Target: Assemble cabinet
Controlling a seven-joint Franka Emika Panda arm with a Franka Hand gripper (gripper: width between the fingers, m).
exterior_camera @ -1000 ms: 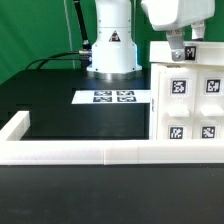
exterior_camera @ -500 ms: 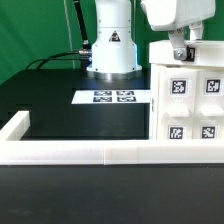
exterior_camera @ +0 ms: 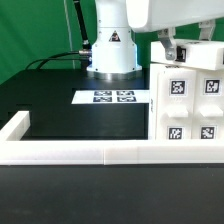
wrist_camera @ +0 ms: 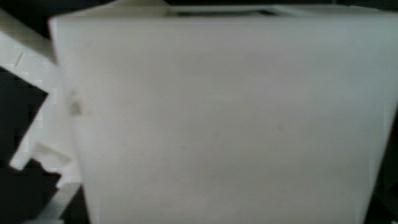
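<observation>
Exterior view first: I see the white Franka arm's wrist housing (exterior_camera: 175, 15) hanging over the exterior view's right side of the black table (exterior_camera: 70, 115), pointing straight down. Below the housing the two-finger gripper (exterior_camera: 176, 52) reaches to the top edge of the white plastic boxy cabinet (exterior_camera: 190, 100). I can make out one dark tag (exterior_camera: 170, 55) right at that top edge, and the fingers are partly open, pinching the cabinet's top piece.

The cabinet stands upright at the exterior view's right, its front face carrying four black-and-white square tags in two rows. Its lower part sits just behind the low white border wall (exterior_camera: 80, 152), which runs across the front of the table and turns back at the exterior view's left.

Flat on the table, just beside the cabinet toward the exterior view's left, lies the thin white marker board (exterior_camera: 112, 97) with its cluster of tags. Behind it stands the arm's white base (exterior_camera: 112, 45) with a warning triangle on it, and black cables trail off from it against the green backdrop.

From the wrist view I get almost nothing but a broad, blurred white face of the cabinet (wrist_camera: 231, 120) filling the frame, very close to the camera, with a dark slot at one edge and a strip of dark table alongside.
</observation>
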